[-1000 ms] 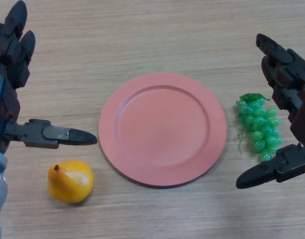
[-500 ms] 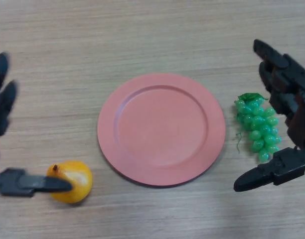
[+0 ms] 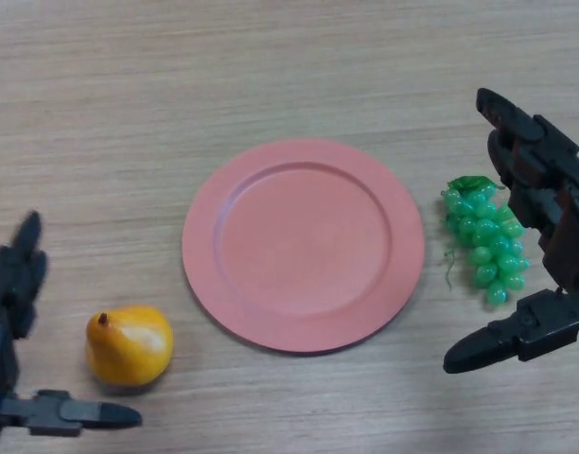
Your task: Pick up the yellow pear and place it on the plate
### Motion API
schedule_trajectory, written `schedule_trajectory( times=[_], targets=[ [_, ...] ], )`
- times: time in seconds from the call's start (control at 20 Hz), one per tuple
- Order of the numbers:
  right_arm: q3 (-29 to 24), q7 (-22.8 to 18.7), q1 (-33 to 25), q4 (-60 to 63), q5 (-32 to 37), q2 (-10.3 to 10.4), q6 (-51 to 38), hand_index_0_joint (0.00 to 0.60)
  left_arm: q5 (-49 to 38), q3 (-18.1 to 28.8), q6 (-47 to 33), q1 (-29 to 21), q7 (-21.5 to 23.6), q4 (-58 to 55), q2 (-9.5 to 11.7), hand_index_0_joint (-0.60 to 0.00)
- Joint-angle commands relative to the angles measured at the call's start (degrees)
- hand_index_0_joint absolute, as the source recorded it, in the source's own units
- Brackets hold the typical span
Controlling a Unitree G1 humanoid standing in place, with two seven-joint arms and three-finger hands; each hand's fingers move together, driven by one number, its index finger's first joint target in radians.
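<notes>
The yellow pear [image 3: 130, 345] lies on the wooden table at the lower left, stem up-left. The empty pink plate [image 3: 303, 243] sits in the middle, to the pear's upper right. My left hand [image 3: 13, 312] is open at the lower left edge, just left of the pear; its thumb [image 3: 77, 413] reaches under the pear's near side without touching it. My right hand [image 3: 540, 199] is open at the right edge, spread around the green grapes.
A bunch of green grapes [image 3: 485, 240] lies right of the plate, between my right hand's fingers and thumb [image 3: 502, 342]. Bare wooden table [image 3: 271, 66] stretches beyond the plate.
My left hand has moved down and toward me, from beside the plate's left edge to the lower left corner; its thumb went from above the pear to below it. The right hand barely moved.
</notes>
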Motion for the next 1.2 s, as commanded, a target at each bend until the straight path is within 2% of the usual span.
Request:
schedule_trajectory(
  times=[0.05,0.2,0.3,0.35,0.4,0.45,0.5,0.55,0.6,0.65,0.8,1.05,1.2],
  targets=[
    [-4.71,-0.4,-0.14,-5.14,0.77,-0.82,-6.74,0.0,-0.53,0.43,-9.08,-2.44,5.86,0.76,2.88,0.0],
    [-5.35,-0.56,-0.13,-5.99,0.51,-0.88,-6.14,0.0,-1.25,-2.74,-10.49,-4.88,8.48,6.25,2.99,0.0],
    [-5.79,-0.99,0.12,-6.58,0.27,-0.85,-5.83,0.0,-5.54,-4.13,-9.98,-5.34,6.39,7.05,2.65,0.0],
    [-6.46,-0.91,0.39,-7.34,0.62,-0.89,-5.3,0.0,-5.83,-4.86,-12.18,-6.34,6.96,8.72,2.16,0.0],
    [-6.5,-0.9,0.44,-7.4,0.63,-0.89,-5.28,0.0,-5.64,-5.0,-12.3,-6.46,7.06,9.0,2.15,-0.1],
    [-6.63,-0.84,0.56,-7.55,0.63,-0.88,-5.24,0.0,-5.27,-5.36,-12.5,-6.73,7.23,9.68,2.13,-0.251],
    [-6.86,-0.68,0.77,-7.86,0.69,-0.89,-4.95,0.0,-3.87,-5.72,-13.36,-7.35,8.43,11.26,2.1,-0.349],
    [-7.52,-0.28,1.1,-8.66,1.0,-0.96,-3.97,0.0,-1.21,-6.33,-14.8,-8.87,11.78,14.92,2.17,-0.501],
    [-8.33,0.29,1.3,-9.52,0.91,-1.2,-3.03,0.0,0.65,-6.85,-15.01,-10.62,15.56,18.61,2.42,-0.582],
    [-8.82,0.13,1.11,-9.73,0.91,-1.17,-2.83,0.0,2.36,-7.59,-15.08,-11.36,16.98,20.47,2.68,-0.6],
    [-8.78,-1.13,0.72,-9.42,0.48,-1.08,-4.38,0.0,6.63,-8.69,-15.05,-10.86,15.89,20.96,3.29,-0.6],
    [-8.51,-1.82,0.57,-8.9,-0.13,-1.16,-4.87,0.0,10.58,-7.72,-13.16,-5.61,15.51,6.46,2.96,-0.6],
    [-8.56,-2.15,0.56,-9.06,0.3,-1.12,-4.25,0.0,11.39,-7.58,-8.55,-6.17,16.21,-1.92,2.11,-0.6]
  ],
)
